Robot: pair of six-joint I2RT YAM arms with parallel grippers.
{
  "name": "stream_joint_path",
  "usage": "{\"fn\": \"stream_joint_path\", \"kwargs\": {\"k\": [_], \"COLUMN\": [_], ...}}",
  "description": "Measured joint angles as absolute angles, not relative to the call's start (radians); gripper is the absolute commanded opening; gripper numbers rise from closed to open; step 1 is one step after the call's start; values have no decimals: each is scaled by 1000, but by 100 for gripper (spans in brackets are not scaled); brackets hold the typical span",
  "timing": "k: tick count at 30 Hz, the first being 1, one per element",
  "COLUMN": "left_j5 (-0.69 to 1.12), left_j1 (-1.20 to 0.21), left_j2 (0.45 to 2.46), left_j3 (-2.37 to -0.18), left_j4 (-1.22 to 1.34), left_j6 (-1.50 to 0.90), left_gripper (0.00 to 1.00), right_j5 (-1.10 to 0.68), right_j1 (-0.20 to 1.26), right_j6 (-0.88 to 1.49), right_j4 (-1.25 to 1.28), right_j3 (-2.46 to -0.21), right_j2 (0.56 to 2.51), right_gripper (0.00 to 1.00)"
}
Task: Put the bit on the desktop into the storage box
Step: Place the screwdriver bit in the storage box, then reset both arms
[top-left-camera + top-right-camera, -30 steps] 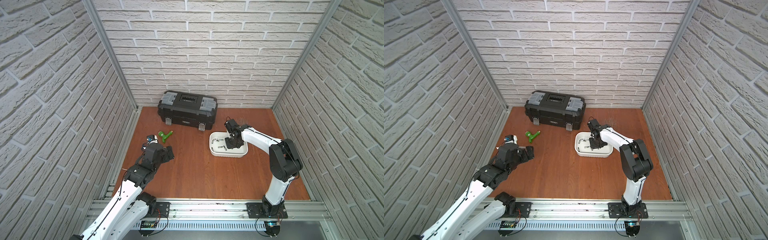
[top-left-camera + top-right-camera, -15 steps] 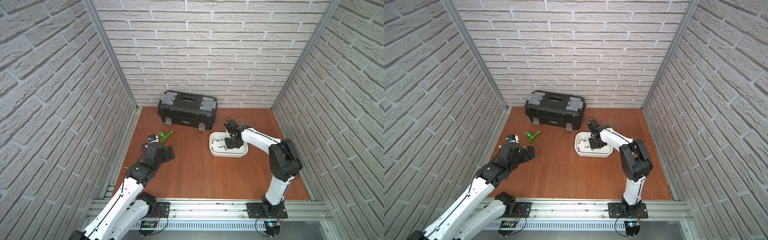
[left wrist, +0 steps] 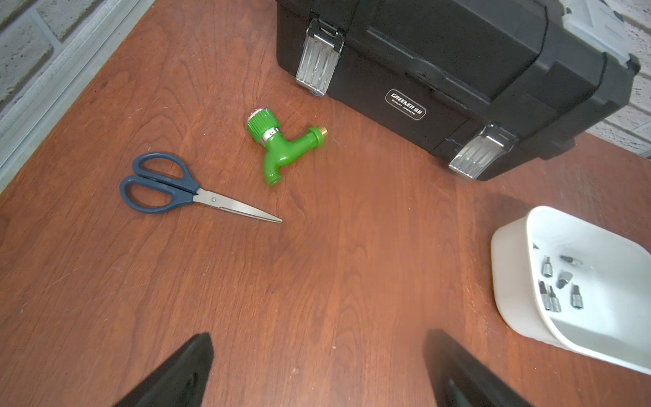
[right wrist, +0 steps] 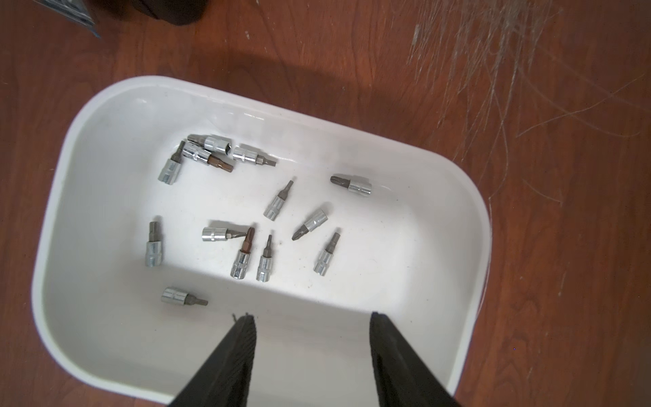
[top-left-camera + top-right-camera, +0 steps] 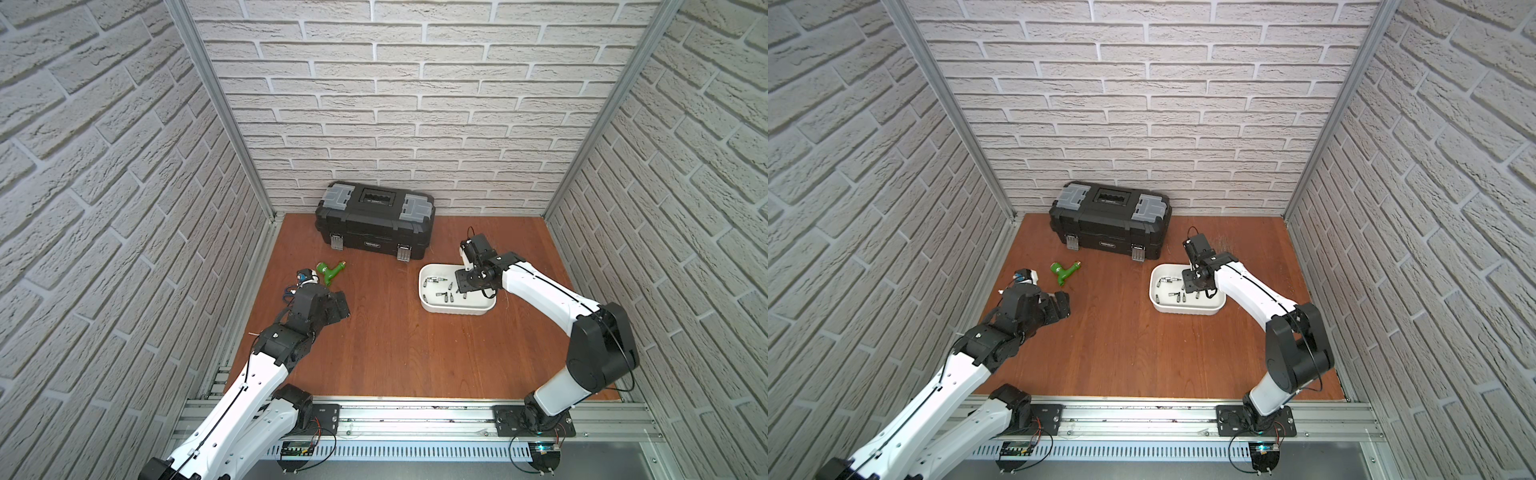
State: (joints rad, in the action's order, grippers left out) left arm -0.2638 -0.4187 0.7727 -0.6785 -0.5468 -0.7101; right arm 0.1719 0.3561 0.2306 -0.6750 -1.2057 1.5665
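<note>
The white storage box (image 5: 422, 286) (image 5: 1152, 286) stands on the reddish-brown desktop (image 5: 395, 332), right of centre. Several silver bits (image 4: 243, 259) lie loose on its floor. No bit shows on the bare desktop in any view. My right gripper (image 4: 311, 317) (image 5: 461, 286) hangs over the box, pointing down into it. It is open with nothing between its fingers. My left gripper (image 3: 317, 338) (image 5: 338, 305) is wide open and empty, high over bare wood at the left. The box's near wall (image 3: 500, 267) shows in the left wrist view.
A black toolbox (image 5: 374, 224) stands against the back wall. A green plastic tap (image 3: 281, 148) and blue-handled scissors (image 3: 165, 186) lie at the left, near my left arm. A silver rail (image 5: 415, 415) runs along the front edge. Brick walls close in three sides.
My right gripper's jaws have gone from shut to open above the storage box. The left arm has hardly moved and its gripper has stayed open.
</note>
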Motion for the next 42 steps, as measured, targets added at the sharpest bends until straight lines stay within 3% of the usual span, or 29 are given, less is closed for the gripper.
{"fn": "stream_joint_path", "kwargs": {"k": [9,14,25,32,42], "left_j5": [-314,-361,-471,-522,-539], "left_j1": [-404,-401,-399,-399,-399], "left_j2": [767,738,634,588,562], "left_j3": [-678,-679,-679,-634,-541], "left_j4": [-539,-516,-476,-402,-321], "left_j6": [-704,-689,-628,-558,-504], "left_gripper": [98,98,98,98,98], "right_j5": [248,325,494,537,447], "right_j1": [335,300,175,117,58], "right_j6": [228,229,229,218,154], "right_j4": [-598,-512,-269,-75,305], "right_j3": [-1089,-959,-611,-442,-315], "right_j2": [1275,1087,765,791,1089], "right_gripper": [79,98,98,98,98]}}
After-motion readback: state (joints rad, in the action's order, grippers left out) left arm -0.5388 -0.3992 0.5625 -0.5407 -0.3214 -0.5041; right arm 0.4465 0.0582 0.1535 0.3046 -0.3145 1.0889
